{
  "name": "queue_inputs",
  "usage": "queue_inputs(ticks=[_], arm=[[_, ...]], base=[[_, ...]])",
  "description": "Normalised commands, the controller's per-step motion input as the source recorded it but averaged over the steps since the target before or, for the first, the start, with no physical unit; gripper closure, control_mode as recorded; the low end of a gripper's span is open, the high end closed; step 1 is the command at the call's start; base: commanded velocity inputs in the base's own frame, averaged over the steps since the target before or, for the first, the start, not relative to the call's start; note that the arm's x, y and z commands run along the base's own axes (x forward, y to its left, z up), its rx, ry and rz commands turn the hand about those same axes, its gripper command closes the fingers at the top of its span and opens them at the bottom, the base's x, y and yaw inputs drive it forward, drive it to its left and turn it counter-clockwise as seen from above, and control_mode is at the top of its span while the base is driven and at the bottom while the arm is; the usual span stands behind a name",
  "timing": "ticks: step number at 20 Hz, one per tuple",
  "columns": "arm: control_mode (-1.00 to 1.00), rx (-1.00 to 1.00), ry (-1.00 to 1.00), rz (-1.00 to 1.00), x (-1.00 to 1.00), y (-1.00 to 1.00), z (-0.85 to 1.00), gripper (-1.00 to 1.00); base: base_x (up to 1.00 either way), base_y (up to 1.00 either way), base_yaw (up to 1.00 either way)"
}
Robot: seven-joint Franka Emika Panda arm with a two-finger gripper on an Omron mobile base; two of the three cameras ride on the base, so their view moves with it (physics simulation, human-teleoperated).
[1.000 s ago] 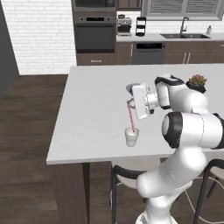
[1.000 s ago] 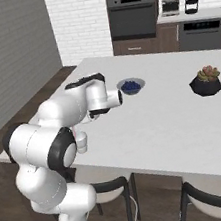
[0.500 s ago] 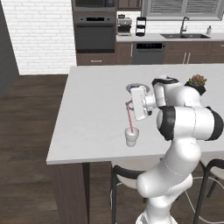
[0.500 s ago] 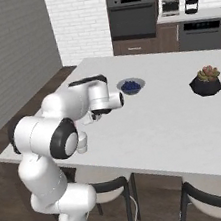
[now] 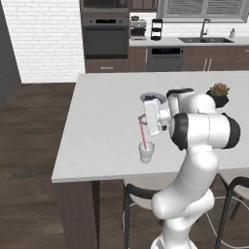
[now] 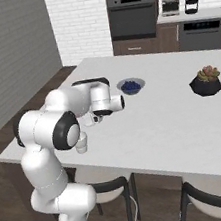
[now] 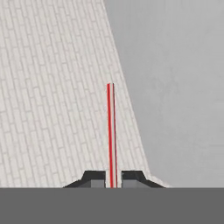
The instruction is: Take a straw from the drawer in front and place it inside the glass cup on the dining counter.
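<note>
Since the earlier frames, the arm's elbow has swung and the forearm rolled, while the gripper (image 5: 142, 119) has stayed over the glass cup (image 5: 146, 151) at centre frame of the left base view. The jaws are closed on the straw (image 5: 142, 134), which runs down from the fingers with its lower end still outside the cup. In the hand view the straw (image 7: 110, 133) stands clamped between the two tips. Judgement: insertion is not yet achieved; it and release remain. Count, near to far: one cup, one straw, one blue bowl (image 6: 130, 86) mid-counter, one potted plant (image 6: 206, 80) at right, all on the dining counter (image 5: 102, 126). Two stools (image 6: 107, 190) stand beneath.
</note>
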Motion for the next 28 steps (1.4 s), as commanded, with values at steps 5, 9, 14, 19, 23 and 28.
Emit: queue_inputs(ticks=[5,9,14,19,23,28], arm=[[-1.00,0.00,0.00,0.00,0.11,0.00,-0.25,1.00],[-1.00,0.00,-0.01,0.00,0.11,0.00,-0.21,1.00],[-1.00,0.00,0.00,0.00,0.05,-0.02,-0.16,1.00],[-1.00,0.00,0.00,0.00,-0.25,-0.07,-0.07,1.00],[-1.00,0.00,0.00,0.00,-0.38,0.00,0.00,-1.00],[-1.00,0.00,-0.01,0.00,-0.11,-0.06,0.00,-1.00]], base=[[0.00,0.00,0.00],[0.00,0.00,0.00],[0.00,0.00,0.00],[0.00,0.00,0.00],[0.00,0.00,0.00],[0.00,0.00,0.00]])
